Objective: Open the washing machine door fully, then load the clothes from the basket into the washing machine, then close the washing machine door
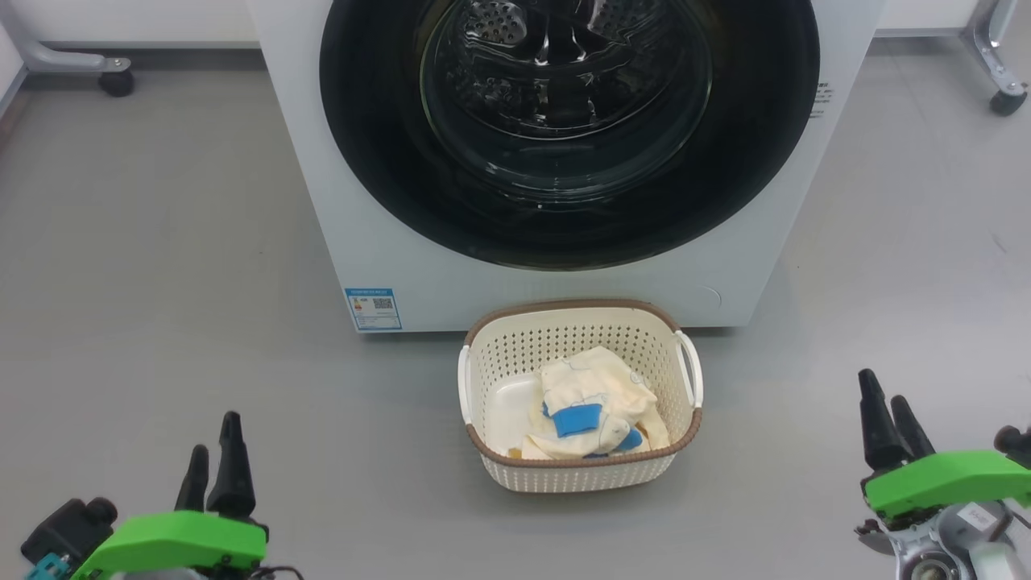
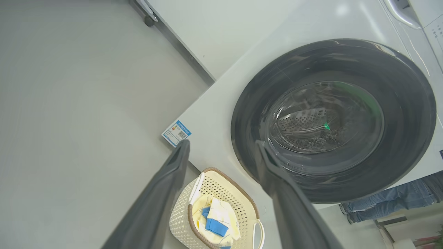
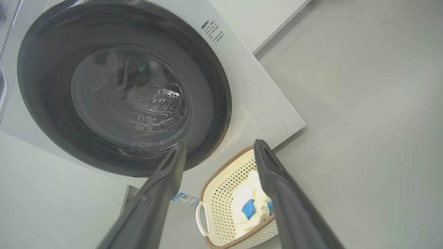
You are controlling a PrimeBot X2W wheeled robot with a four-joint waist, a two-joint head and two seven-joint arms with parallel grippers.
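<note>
While the round, black-rimmed glass washing machine door (image 1: pixel 568 129) is shut, head view: cream perforated basket (image 1: pixel 580 475) of pale-yellow clothes (image 1: pixel 592 387) on the floor (image 1: pixel 161 242) before the white washing machine (image 1: pixel 322 177). Left wrist: left gripper (image 2: pixel 222 142) splayed, empty. Right wrist: right gripper (image 3: pixel 220 142) likewise. Door-opening step, we judge; next, hook its rim.

Grey floor (image 1: pixel 161 242), white wall (image 1: pixel 145 16) (castered legs (image 1: pixel 72 63) either side).

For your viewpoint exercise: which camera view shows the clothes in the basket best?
The head view: it looks down on the clothes, central and unobstructed. Both wrist views show them smaller, slantwise, near the bottom edge.
</note>
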